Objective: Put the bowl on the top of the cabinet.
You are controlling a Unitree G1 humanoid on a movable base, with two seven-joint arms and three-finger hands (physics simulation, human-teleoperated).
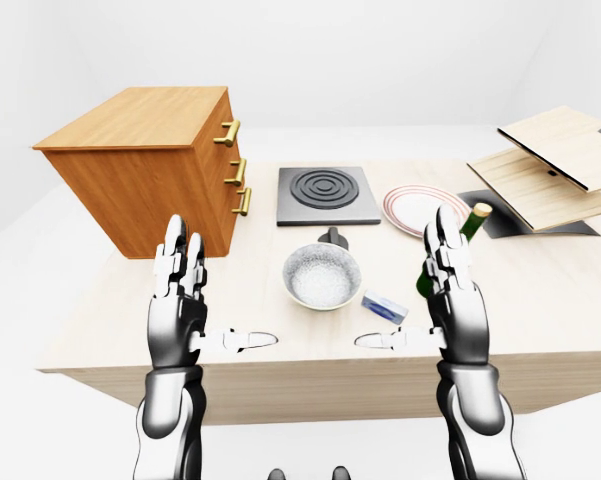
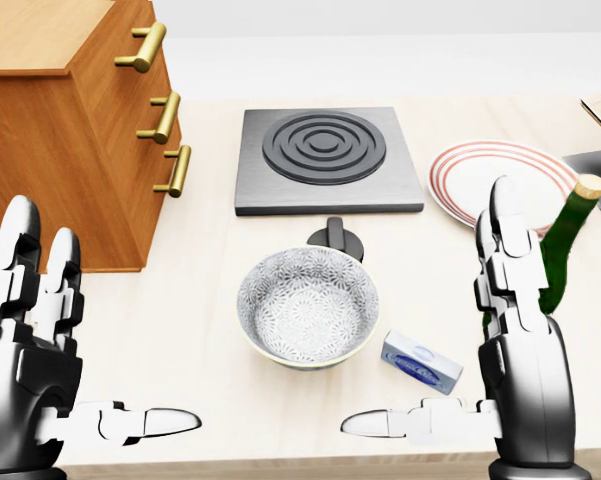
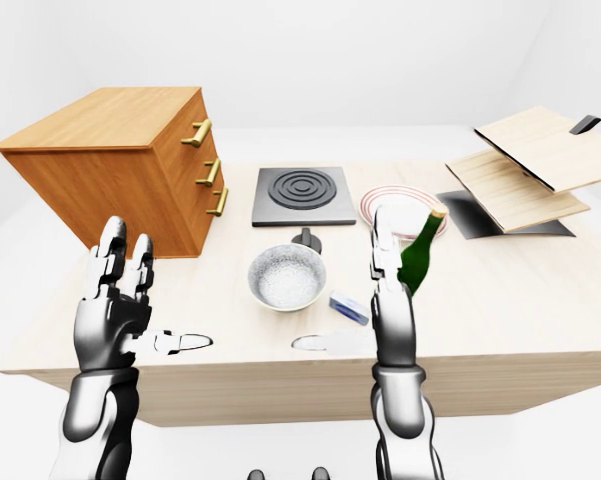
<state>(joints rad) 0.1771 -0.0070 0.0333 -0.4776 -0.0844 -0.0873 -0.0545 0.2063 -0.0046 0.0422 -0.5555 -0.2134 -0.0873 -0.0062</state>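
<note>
The head view looks steeply down, close over the pale wooden tabletop [image 2: 210, 330], cropping the orange-brown wooden cabinet [image 2: 50, 160] at its left edge. The left-eye and right-eye views look down about as steeply but are wider, taking in the whole cabinet and tabletop. All three share the patterned white ceramic bowl [image 2: 308, 306].
</note>
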